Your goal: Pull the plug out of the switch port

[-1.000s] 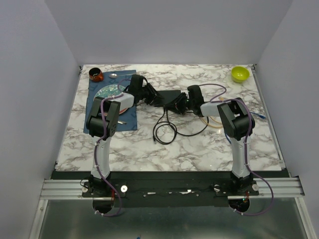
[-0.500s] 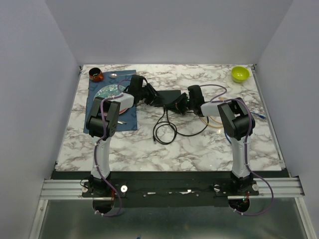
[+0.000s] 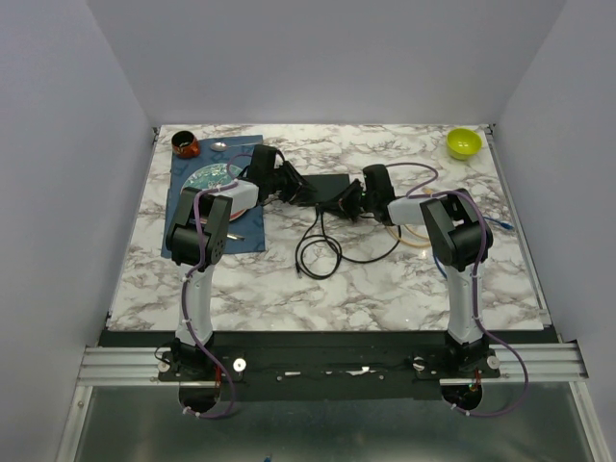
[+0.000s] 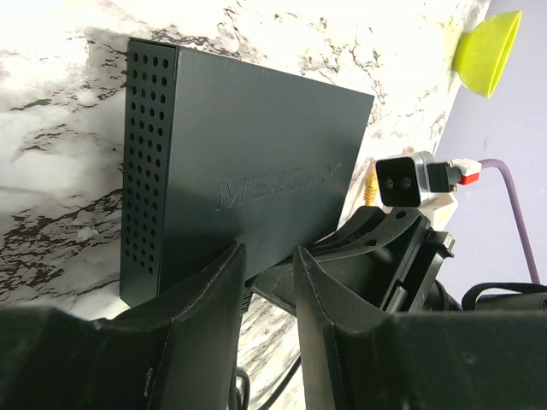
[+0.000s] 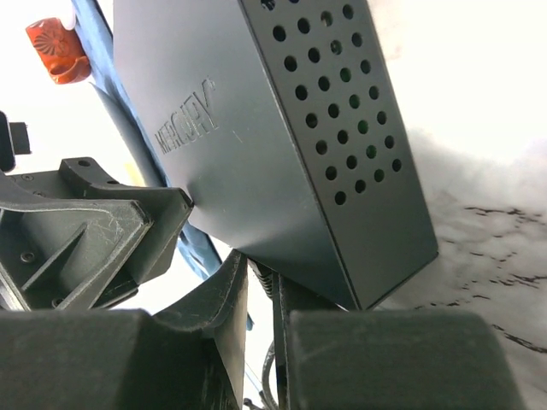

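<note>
The black switch [image 3: 329,181] lies mid-table, and its top face fills both wrist views [image 4: 256,154] [image 5: 256,128]. My left gripper [image 3: 292,190] holds its left end. Those jaws [image 4: 267,256] stand partly apart across the switch's near edge. My right gripper [image 3: 348,200] is at the port edge from the right. Its fingers [image 5: 258,266] are drawn in tight on the plug's ribbed boot [image 5: 261,278], which sits in the port. The port itself is hidden under the switch's edge. A black cable [image 3: 318,252] loops toward me from the plug.
A blue mat [image 3: 245,236] with a round plate [image 3: 212,176] lies under the left arm. An orange-brown cup [image 3: 186,146] stands at the back left and a green bowl [image 3: 463,143] at the back right. Thin cables trail beside the right arm.
The right gripper's jaws have narrowed onto the plug's boot. Neither arm nor the switch has visibly moved.
</note>
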